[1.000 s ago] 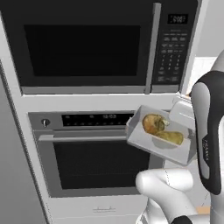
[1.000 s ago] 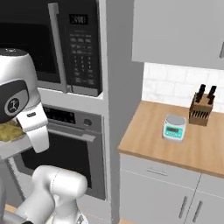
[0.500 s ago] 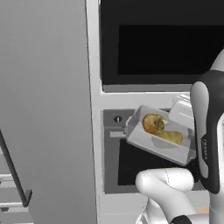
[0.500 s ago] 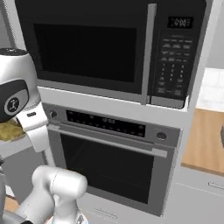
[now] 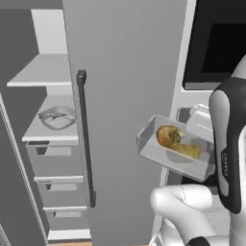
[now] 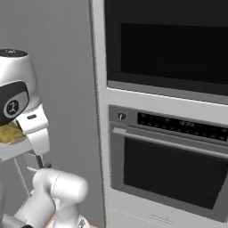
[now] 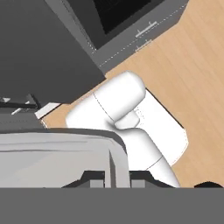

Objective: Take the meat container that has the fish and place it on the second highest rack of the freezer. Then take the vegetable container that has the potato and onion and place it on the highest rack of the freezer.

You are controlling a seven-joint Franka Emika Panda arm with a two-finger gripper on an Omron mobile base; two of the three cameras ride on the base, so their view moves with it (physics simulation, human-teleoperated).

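Observation:
My gripper (image 5: 194,129) is shut on the far rim of the vegetable container (image 5: 175,150), a clear square-cornered tray held tilted in front of the arm. Inside it lie a brown lump (image 5: 166,136) and a yellowish-tan one (image 5: 190,151), the potato and onion. In the hand view the tray's wall (image 7: 57,148) runs between my gripper (image 7: 116,177). The freezer (image 5: 48,144) stands open at the left. Its highest rack (image 5: 41,74) is bare. The meat container (image 5: 57,117) rests on the shelf below; the fish is too faint to make out.
A tall grey door panel with a long dark handle (image 5: 84,139) stands between the freezer shelves and the tray. Grey drawers (image 5: 55,158) sit under the shelves. The wall oven (image 6: 169,164) and the microwave (image 6: 164,40) are to the right.
The whole picture has shifted: the base has moved left, from the oven and microwave to the open freezer. The tray stays in my grip in the same pose.

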